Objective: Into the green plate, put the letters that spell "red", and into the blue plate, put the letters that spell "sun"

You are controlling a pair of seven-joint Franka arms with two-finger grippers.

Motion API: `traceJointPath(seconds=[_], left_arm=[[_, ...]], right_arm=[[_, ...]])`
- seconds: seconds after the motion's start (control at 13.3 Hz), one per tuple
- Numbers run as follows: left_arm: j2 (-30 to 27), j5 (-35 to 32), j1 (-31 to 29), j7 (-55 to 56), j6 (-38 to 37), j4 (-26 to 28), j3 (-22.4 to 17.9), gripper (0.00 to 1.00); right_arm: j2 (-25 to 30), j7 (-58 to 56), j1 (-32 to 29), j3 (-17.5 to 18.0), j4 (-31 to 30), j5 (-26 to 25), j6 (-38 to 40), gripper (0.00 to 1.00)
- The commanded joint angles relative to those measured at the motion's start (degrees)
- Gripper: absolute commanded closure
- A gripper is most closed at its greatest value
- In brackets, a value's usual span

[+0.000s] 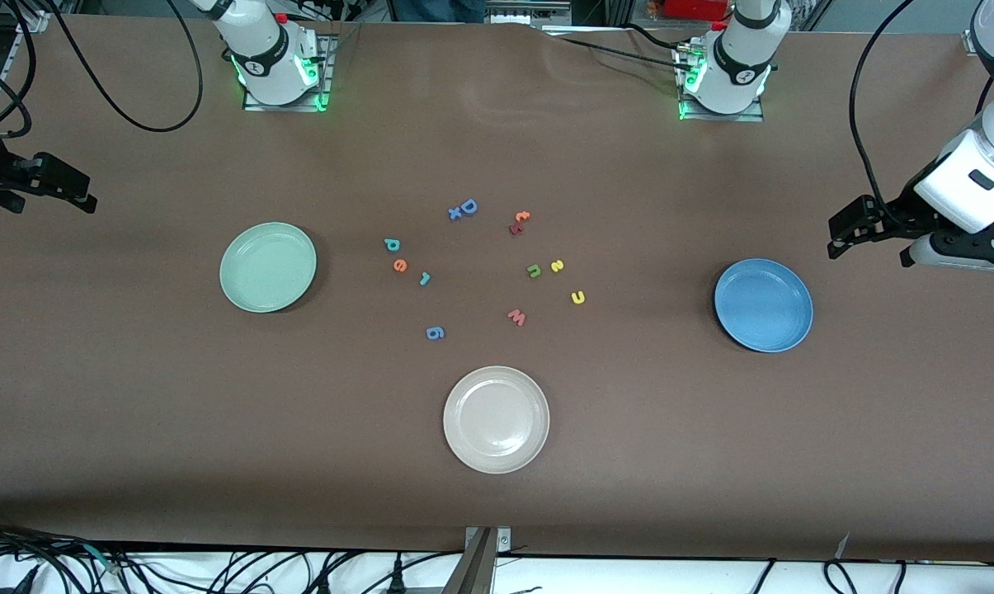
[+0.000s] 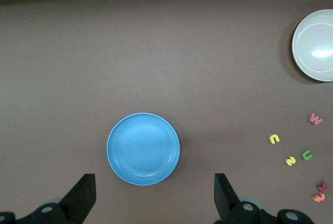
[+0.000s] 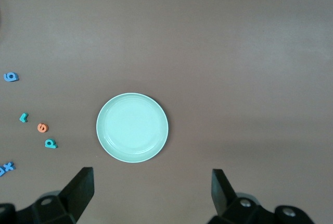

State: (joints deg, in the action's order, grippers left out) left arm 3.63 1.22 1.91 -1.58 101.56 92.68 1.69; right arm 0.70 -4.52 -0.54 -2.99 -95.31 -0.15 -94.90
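Twelve tiny foam letters [image 1: 400, 265] loose between pale mint-green round plate [image 1: 241, 289] and medium-blue round plate [image 1: 785, 330]; light, squashy; pinch edges. Left gripper [image 1: 864, 229], right gripper [image 1: 47, 188] released, waiting.

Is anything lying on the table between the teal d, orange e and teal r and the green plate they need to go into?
Nothing visible does. The teal d, orange e and teal r have only bare table between them and the green plate.
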Motion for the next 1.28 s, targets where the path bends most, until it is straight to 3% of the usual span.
traceJointPath(seconds=[0.0,1.21], left_arm=[[0.3,1.2,-0.3,0.2,-1.3,-1.2,0.2,0.0],[0.5,1.3,-0.4,0.3,-2.3,-1.2,0.0,0.0]], right_arm=[[-0.6,0.2,0.4,-0.3,1.6,-0.2,1.2,0.0],[-0.6,0.0,0.4,-0.3,1.6,-0.2,1.4,0.0]])
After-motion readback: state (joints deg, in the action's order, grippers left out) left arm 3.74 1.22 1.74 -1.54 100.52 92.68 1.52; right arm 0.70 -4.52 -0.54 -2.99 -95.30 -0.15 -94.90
